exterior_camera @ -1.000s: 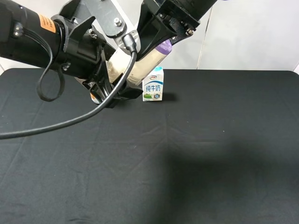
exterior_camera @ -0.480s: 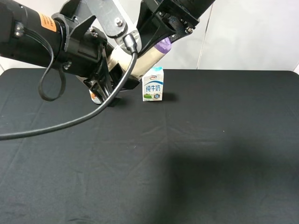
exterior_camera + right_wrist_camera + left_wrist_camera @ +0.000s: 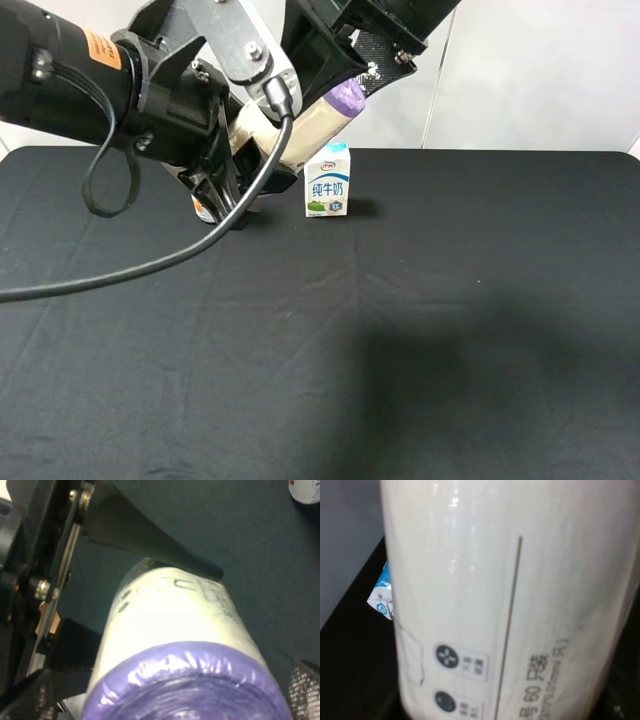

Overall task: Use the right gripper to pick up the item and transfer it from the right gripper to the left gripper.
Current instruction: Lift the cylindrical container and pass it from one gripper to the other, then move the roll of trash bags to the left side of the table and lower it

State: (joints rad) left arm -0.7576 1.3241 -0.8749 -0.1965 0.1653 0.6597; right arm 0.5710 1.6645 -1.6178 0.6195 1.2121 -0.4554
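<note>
The item (image 3: pixel 318 120), a cream-white wrapped roll of lilac plastic bags, is held tilted in the air above the back of the table. My left gripper (image 3: pixel 255 150), on the bulky arm with the orange sticker, is shut on its lower body. The label side fills the left wrist view (image 3: pixel 510 600). My right gripper (image 3: pixel 335 75) sits around the lilac end with its fingers spread. In the right wrist view the lilac end is close up, and a meshed fingertip (image 3: pixel 305 690) stands clear of it. The left gripper's black finger (image 3: pixel 150 542) lies along the roll.
A small white-and-blue milk carton (image 3: pixel 328 181) stands on the black table (image 3: pixel 400 330) just below the held roll; its corner shows in the left wrist view (image 3: pixel 382 595). Another white container (image 3: pixel 204 208) stands partly hidden behind the left arm, and also shows in the right wrist view (image 3: pixel 305 490).
The right gripper's fingers have spread wider and shifted up and left off the lilac end. The roll stays in the left gripper, barely moved.
</note>
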